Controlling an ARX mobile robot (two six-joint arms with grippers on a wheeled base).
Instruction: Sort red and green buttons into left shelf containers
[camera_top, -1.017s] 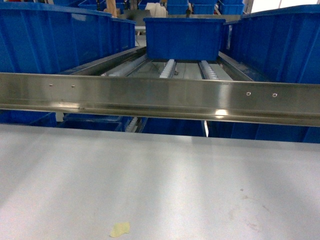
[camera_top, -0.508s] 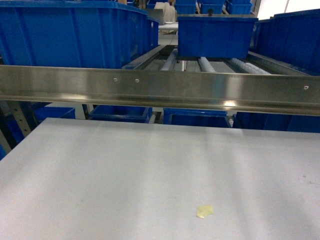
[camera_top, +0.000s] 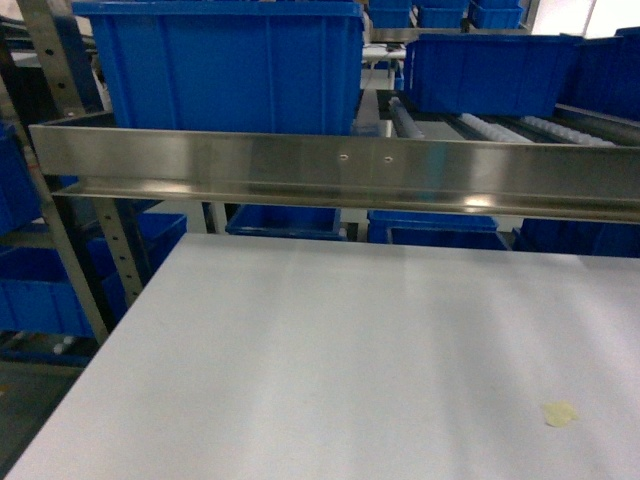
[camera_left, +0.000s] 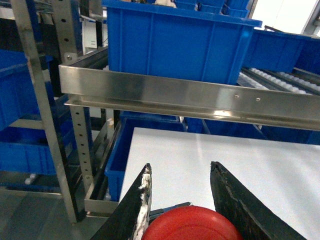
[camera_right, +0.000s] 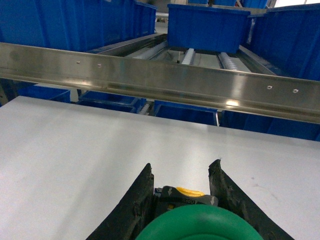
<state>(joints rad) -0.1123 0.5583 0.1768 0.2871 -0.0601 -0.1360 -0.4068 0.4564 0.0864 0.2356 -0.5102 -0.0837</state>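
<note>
Neither arm is seen in the head view, and only the tips of each gripper are caught by the wrist cameras. The red button (camera_left: 190, 224) is cut off by the lower edge of the left wrist view, so only its domed cap is shown; its body is hidden. It is held between the two dark fingers (camera_left: 137, 202) of the left gripper (camera_left: 180, 172), which is clamped on it. The green button (camera_right: 200, 222) is likewise cropped at the bottom of the right wrist view; its round cap is seen, with a dark body and a yellow mark just behind it. It is gripped by the right gripper (camera_right: 181, 172), whose fingers are closed against its sides.

Both grippers are held above the white table (camera_top: 330, 350), short of the steel rail (camera_top: 340, 165) that runs across its far edge. Behind and above the rail, at its left end, a large blue bin (camera_top: 220, 65) is set on the shelf; it is the nearest container to the left gripper, and the rail lies between them. A second blue bin (camera_top: 490, 75) is seen further back, right of the first, on the roller tracks (camera_top: 520, 127). More blue bins (camera_top: 290, 220) are partly hidden under the rail. A perforated upright post (camera_top: 60, 210) is fixed at the rail's left end. A small pale scrap (camera_top: 560, 413) lies on the table, well short of the rail, toward the right.
</note>
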